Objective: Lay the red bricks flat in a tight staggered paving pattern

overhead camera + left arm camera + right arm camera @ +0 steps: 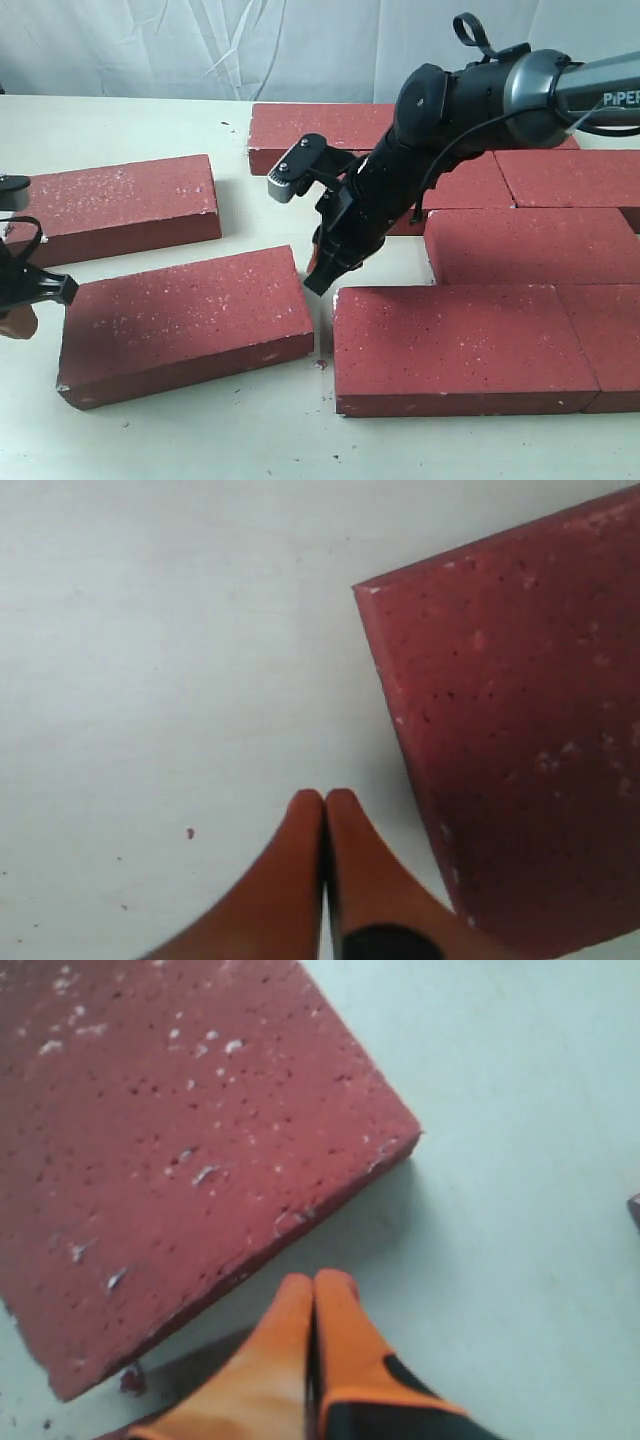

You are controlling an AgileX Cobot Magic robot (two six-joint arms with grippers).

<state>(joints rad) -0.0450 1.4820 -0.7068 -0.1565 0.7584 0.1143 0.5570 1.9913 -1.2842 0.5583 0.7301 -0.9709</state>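
Hidden or cut off:
- The left claw (18, 320) is mostly lost at the frame edge in the exterior view. Its wrist view shows the orange fingertips (300, 825) pressed together with nothing between them. They sit just beside a corner of the near loose brick (185, 320), with a strip of counter showing between.
- The right arm (450, 110) covers parts of the back bricks (320, 128), and the laid rows run off the right edge, so no full count is possible.
- The right claw (322, 275) is closed and empty. Its tips point down into the gap between the near loose brick and the front laid brick (460, 345). I cannot tell whether they touch the counter.

Bricks: the laid ones lie flat at the right in offset rows. Some joints are close, and a gap shows at the left of the middle row. The far loose brick (125, 205) and the near one lie flat at the left, both skewed and slightly apart from the laid group.

Surface and room: the counter (200, 430) is off-white and matte, with dark crumbs (322, 364) near the front laid brick. A creased white cloth (150, 45) hangs behind.
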